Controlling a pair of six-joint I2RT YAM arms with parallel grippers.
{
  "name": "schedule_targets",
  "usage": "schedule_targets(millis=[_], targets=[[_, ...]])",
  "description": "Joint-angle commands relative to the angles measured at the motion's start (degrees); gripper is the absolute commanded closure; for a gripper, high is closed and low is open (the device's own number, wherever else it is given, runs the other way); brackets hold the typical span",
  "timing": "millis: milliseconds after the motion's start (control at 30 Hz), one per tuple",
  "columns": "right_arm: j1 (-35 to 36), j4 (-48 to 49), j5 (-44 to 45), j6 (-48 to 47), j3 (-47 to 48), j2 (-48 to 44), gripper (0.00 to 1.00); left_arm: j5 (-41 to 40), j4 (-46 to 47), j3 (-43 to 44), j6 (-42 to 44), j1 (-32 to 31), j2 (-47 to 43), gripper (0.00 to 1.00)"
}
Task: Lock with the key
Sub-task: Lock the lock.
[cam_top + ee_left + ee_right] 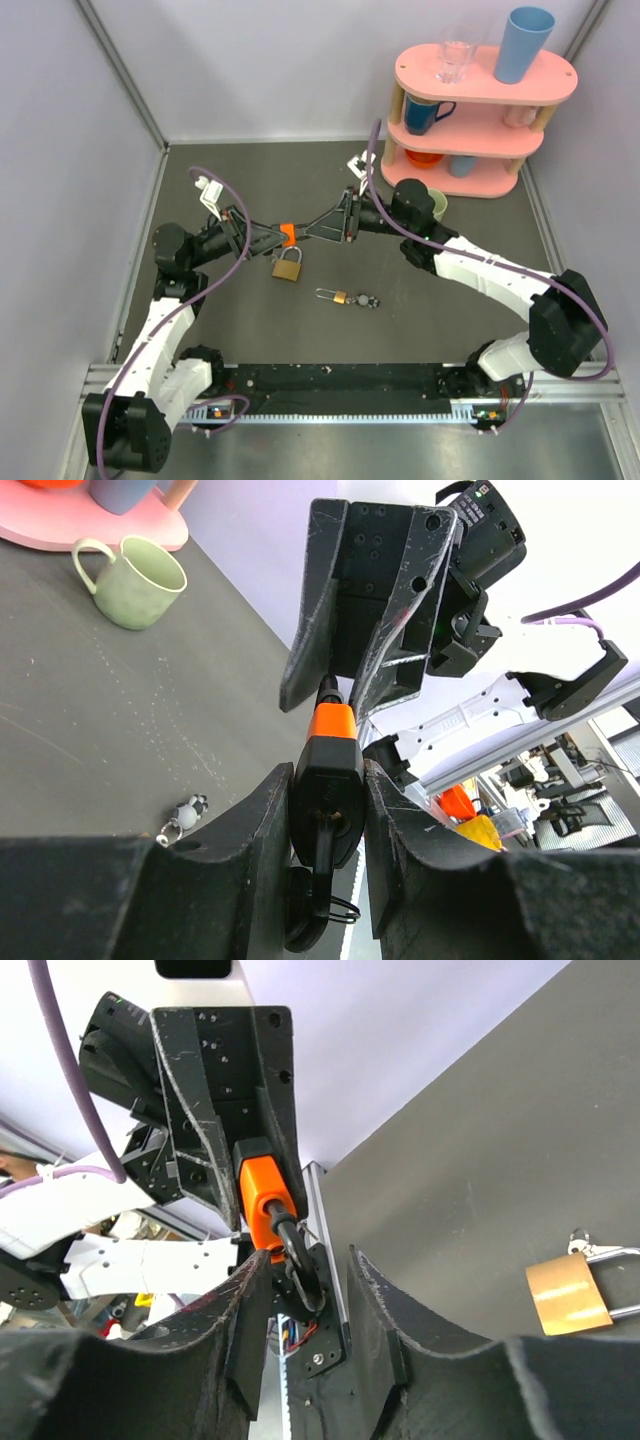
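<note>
- The left gripper (pixel 269 238) is over the left-centre of the table (pixel 230 340). Its fingers are clamped on the black body of the orange-and-black padlock (pixel 331 725), which it holds up off the surface.
- In the left wrist view a dark piece with a thin wire ring (pixel 343 911) hangs under that padlock. The piece is most likely the key.
- A large brass padlock (pixel 287 268) lies flat on the table just nearer the near edge than the two grippers, almost beneath them.
- The right gripper (pixel 322 228) meets the left one nose to nose at mid-table. Its jaws stand partly apart on either side of the black shackle (pixel 298 1260), with a gap on one side, so they are not pressed home.
- A tiny brass padlock (pixel 340 297) lies toward the near edge from the right gripper.
- A small grey-and-white figure on a ring lies just right of the tiny brass padlock on the table. It is apart from both grippers and held by neither.
- Bare table runs from the figure to the near edge, and to the right as far as the right forearm.
- A green mug (pixel 438 203) and a pink shelf (pixel 560 85) fill the far right corner, and walls close the left and far edges.
</note>
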Motion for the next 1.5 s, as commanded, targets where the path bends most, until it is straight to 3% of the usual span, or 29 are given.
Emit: schedule_targets(millis=[0, 67, 100, 167, 700, 1467], targets=[[1.63, 3.60, -0.99, -0.40, 2.16, -0.57, 0.70, 0.55, 7.60, 1.96, -2.16, 0.34, 0.12, 1.00], [1.72, 3.95, -0.90, -0.31, 1.98, -0.83, 0.79, 0.64, 7.87, 2.23, -2.51, 0.34, 0.30, 1.00], [1.72, 4.13, -0.37, -0.31, 1.81, -1.01, 0.92, 0.73, 8.04, 2.23, -2.69, 0.34, 0.30, 1.00], [1.72, 3.87, 0.07, -0.48, 1.63, -1.45, 1.00, 0.73, 8.48, 2.23, -2.95, 0.34, 0.39, 1.00], [3.04, 5.36, 0.77, -1.71, 1.54, -1.01, 1.00, 1.00, 17.88, 1.26, -10.95, -0.63, 1.35, 1.00], [6.99, 7.12, 1.39, 0.22, 4.09, 0.75, 1.00, -1.73, 18.33, 0.82, -9.02, -5.46, 3.29, 1.00]])
